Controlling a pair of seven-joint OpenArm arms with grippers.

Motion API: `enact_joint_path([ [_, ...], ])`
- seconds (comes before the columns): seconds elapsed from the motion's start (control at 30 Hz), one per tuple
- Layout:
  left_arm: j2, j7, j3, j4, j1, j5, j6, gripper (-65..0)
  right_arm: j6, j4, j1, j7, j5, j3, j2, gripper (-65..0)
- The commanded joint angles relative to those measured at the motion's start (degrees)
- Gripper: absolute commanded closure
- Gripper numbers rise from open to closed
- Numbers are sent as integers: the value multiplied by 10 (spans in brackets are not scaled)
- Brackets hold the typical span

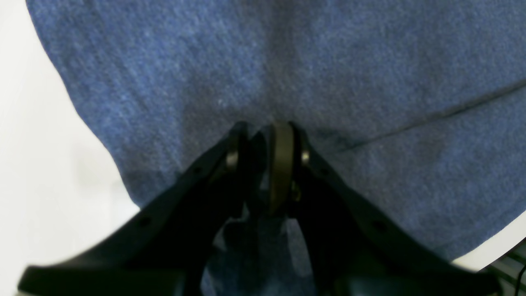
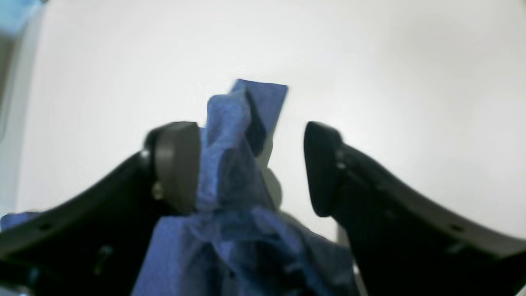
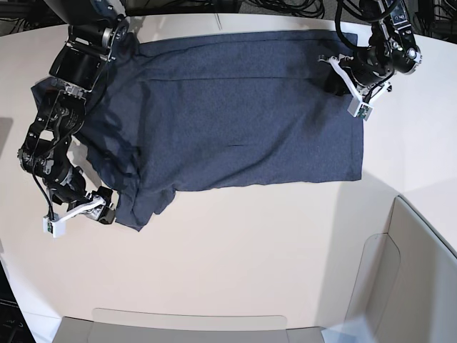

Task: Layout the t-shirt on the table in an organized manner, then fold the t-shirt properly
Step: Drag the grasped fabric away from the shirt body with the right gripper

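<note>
On the left wrist camera I see my left gripper with its jaws drawn close together and nothing pinched between the pads, the blue-grey cloth filling the picture from nine o'clock round to three and a seam running off toward three o'clock; a strip of the pale table shows at nine. On the right wrist camera my right gripper stands with its jaws wide apart, and a bunched ridge of cloth rises in the gap, leaning against the pad at nine o'clock and clear of the pad at three, so I judge nothing is clamped there. From the base camera the shirt lies spread across the upper middle of the table, fairly flat, with the right gripper at its rumpled corner near eight o'clock and the left gripper over the edge near two o'clock. My worry is that cloth clinging to the right pad gets dragged as that arm moves in, wrinkling the corner again, and that a pull from the left hand alone skews the whole layout.
</note>
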Motion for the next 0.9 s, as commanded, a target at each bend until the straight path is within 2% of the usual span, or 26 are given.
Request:
enact_joint_path([
  [0.0, -3, 21, 1, -1, 4, 18, 1, -103, 4, 2, 14, 12, 5, 8, 5, -401],
  [0.13, -3, 22, 1, -1, 4, 18, 1, -103, 4, -3, 22, 7, 15, 33, 1, -401],
  [0.27, -3, 22, 1, -1, 6, 18, 1, -103, 4, 10, 12, -1, 127, 71, -2, -401],
  [0.37, -3, 21, 1, -1, 6, 18, 1, -103, 7, 11, 6, -37, 211, 69, -2, -401],
  [0.43, -3, 21, 1, -1, 6, 17, 1, -103, 7, 10, 6, -58, 240, 62, -6, -401],
  [0.53, -1, 22, 1, -1, 6, 16, 1, -103, 5, 7, 8, -53, 224, 28, -10, -401],
  [0.73, 0, 22, 1, -1, 7, 16, 1, -103, 2, -52, 41, -5, 152, 27, -22, -401],
  [0.77, 0, 22, 1, -1, 7, 16, 1, -103, -6, -62, 47, 2, 145, 27, -22, -401],
  [0.87, 0, 22, 1, -1, 8, 16, 1, -103, -57, -71, 52, 28, 139, 27, -22, -401],
])
